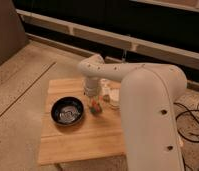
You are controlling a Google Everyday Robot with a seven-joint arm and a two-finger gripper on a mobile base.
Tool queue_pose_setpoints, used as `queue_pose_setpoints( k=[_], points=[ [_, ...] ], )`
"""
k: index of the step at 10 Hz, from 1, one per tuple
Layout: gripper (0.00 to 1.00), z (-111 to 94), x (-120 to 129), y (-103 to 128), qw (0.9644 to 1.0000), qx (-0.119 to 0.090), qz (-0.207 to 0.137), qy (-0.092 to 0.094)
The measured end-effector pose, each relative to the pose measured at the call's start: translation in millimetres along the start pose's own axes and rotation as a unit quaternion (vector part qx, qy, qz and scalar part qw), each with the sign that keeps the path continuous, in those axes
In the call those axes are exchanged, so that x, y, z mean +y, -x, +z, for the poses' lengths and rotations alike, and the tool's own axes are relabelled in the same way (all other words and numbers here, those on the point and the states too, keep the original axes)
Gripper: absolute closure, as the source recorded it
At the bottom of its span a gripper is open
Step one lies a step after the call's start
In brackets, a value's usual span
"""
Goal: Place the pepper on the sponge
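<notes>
Pepper (95, 104), one, touching the one sponge (98, 109) beside one bowl (55, 111); gripper (92, 97) just above, grip unclear

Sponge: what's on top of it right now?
The reddish pepper shows at the top of the sponge, with the gripper directly above. The gripper covers whether the pepper rests there or is held.

The single camera looked down steeply from beside the arm (148, 120), whose shell filled the lower right. The wooden table (78, 142) lay at mid-distance, the gripper (92, 99) at frame centre.
</notes>
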Motion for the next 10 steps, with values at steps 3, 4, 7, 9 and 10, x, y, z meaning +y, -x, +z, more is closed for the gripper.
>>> queue_pose_setpoints(
  k=[3,4,7,9,10],
  points=[
    [1.00,9,-7,6,0.9999,0.013,-0.005,-0.008],
    [1.00,15,-10,6,0.9996,0.023,-0.009,-0.011],
    [1.00,32,-10,7,0.9979,0.062,-0.013,-0.017],
    [0.99,38,-13,8,0.9967,0.077,-0.009,-0.022],
    [0.95,40,-13,10,0.9964,0.081,-0.009,-0.024]
  ],
)
